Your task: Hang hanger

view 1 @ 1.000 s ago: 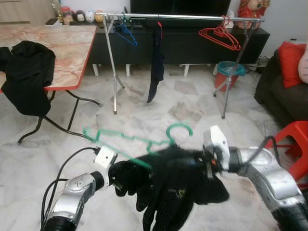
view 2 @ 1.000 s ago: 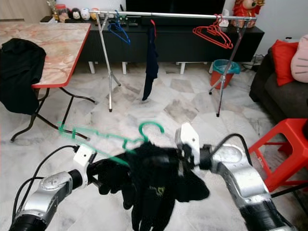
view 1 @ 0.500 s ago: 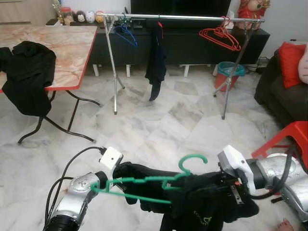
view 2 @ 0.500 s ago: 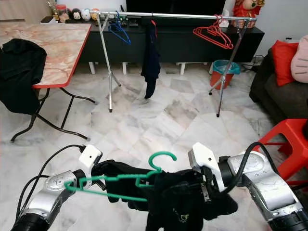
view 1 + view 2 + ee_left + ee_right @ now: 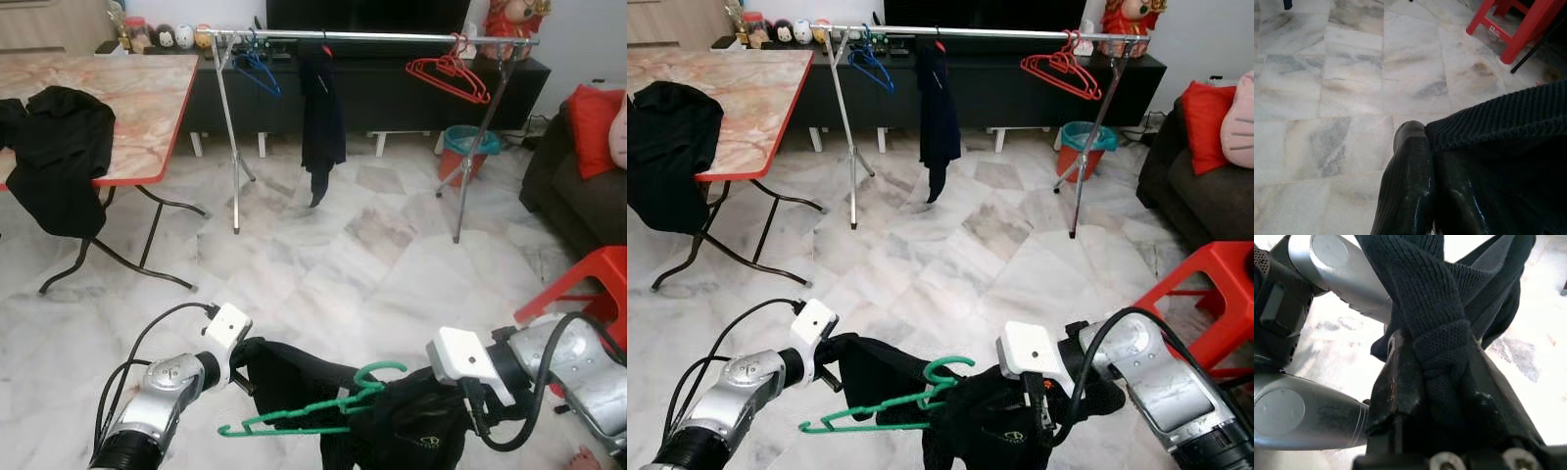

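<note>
low in front of me, above the marble floor, my left gripper has its two fingers pressed together on a fold of the black garment, the knit edge lying across the fingertips in the left wrist view. just to the right of that, the green hanger sits half threaded into the cloth, its bar tilted and its hook poking up free between my two arms. further right, my right gripper pinches a bunched twist of the same garment, knit wrapped tight between the fingers. i judge the hanger light and stiff, thin plastic that could flex or slip out sideways, since neither gripper seems to grip it directly; the garment is soft and floppy and will sag and swing, dragging the hanger with it. the best hold, i think, is on the hanger's neck just under the hook, leaving the hook clear. far ahead the clothes rail stands well apart from me, with a dark garment and the red hangers on it.
</note>
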Controlling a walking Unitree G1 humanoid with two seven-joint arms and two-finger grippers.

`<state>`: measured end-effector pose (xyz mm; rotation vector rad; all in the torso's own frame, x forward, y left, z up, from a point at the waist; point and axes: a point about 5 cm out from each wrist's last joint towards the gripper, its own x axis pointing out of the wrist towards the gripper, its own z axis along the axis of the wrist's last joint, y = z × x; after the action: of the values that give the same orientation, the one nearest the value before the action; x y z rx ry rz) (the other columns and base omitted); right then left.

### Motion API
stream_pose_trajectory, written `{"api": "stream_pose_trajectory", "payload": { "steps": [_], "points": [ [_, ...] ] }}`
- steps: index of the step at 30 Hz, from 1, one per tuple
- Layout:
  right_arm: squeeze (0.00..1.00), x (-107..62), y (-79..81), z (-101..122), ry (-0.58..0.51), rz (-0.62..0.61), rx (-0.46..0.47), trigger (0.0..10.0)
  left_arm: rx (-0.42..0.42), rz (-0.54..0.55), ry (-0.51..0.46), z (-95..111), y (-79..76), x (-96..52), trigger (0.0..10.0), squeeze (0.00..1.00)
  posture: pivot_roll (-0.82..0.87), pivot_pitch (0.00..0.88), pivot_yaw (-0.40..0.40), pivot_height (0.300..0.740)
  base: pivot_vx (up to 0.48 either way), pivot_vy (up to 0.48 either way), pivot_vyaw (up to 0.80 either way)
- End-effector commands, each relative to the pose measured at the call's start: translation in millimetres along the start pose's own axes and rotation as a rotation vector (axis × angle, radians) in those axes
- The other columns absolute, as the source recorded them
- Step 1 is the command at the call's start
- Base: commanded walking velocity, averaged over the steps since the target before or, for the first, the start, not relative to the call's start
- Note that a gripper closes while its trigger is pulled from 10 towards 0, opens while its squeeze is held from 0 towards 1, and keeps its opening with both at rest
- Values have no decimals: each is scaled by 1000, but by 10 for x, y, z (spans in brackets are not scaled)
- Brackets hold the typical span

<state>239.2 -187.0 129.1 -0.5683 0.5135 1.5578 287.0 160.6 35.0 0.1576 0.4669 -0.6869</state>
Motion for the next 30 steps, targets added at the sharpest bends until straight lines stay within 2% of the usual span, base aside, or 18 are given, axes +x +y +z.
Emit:
{"api": "stream_pose_trajectory", "payload": {
  "steps": [1,5,7,11,16,18,21,25,30],
  "points": [
    [0,-182,-9,-126,116,-20,10,0,7,248,130,-198,444,-319,10000,0,-49,0,1,740,0,0,0],
    [0,-213,-32,-188,209,-27,-19,0,14,253,168,-252,446,-320,10000,0,-54,0,2,740,0,0,0],
    [0,-235,-49,-242,271,-38,-44,0,29,289,209,-298,486,-338,10000,0,-55,0,1,740,0,0,0],
    [0,-222,-55,-209,228,-44,-33,0,22,344,240,-331,547,-368,10000,0,-52,0,2,740,0,0,0],
    [0,-246,-136,-240,289,-107,-88,0,57,377,315,-404,598,-416,10000,0,-53,0,3,740,0,0,0],
    [0,-266,-220,-184,253,-170,-98,0,96,380,395,-499,610,-457,10000,0,-54,0,4,740,0,0,0],
    [0,-306,-210,-172,263,-163,-98,0,121,372,462,-595,596,-497,10000,0,-55,0,4,740,0,0,0],
    [0,-318,-206,-173,268,-161,-97,0,127,372,487,-635,597,-518,10000,0,-57,0,5,740,0,0,0],
    [0,-373,-173,-224,335,-137,-105,0,178,373,556,-734,615,-586,10000,0,-58,0,6,740,0,0,0]
  ]
}}
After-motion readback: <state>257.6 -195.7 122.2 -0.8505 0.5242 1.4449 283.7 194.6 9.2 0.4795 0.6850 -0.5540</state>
